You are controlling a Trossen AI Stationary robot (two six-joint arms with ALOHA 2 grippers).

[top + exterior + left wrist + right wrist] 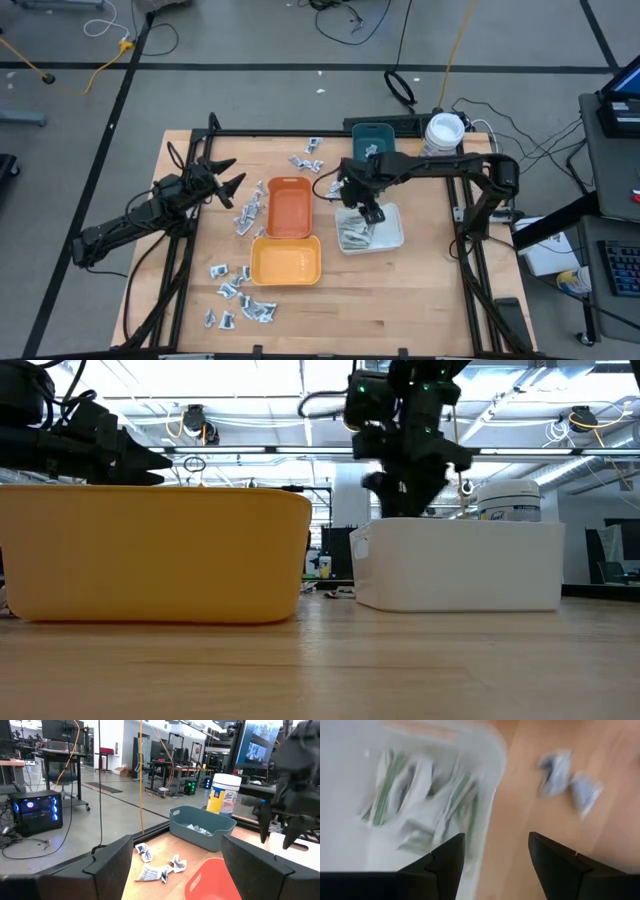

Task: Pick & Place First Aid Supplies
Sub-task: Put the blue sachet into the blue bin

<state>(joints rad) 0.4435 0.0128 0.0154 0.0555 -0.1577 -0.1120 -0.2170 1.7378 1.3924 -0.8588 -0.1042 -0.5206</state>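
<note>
Right gripper (pixel 371 213) hangs over the white tray (pixel 393 236), at its 10 o'clock corner, jaws spread apart with nothing between them; its wrist view looks down past both fingers (pixel 447 860) at the tray rim with bare wood next to it. Inside the white tray sits a heap of green-white strips (pixel 420 800), bunched toward the 9 o'clock side. Two silvery sachets (pixel 570 782) lie on the table just outside that tray. Left gripper (pixel 228 178) waits at 9 o'clock of the table, raised, jaws wide apart and empty, pointing toward the orange tray (pixel 288 208). Orange tray sits mid-table, yellow tray (pixel 286 262) touching it at 6 o'clock; both look empty from above. Loose sachets are scattered in three groups: one cluster (pixel 247 212) just beside the orange tray at 9 o'clock, one (pixel 307 158) at 12 o'clock of it, and the biggest lot (pixel 236 295) at 7 o'clock of the yellow tray near the table's front edge. Teal tray (pixel 372 140) sits at the far edge, a few packets inside per the left wrist view, with the white tub (pixel 444 131) just beside it at 3 o'clock
</note>
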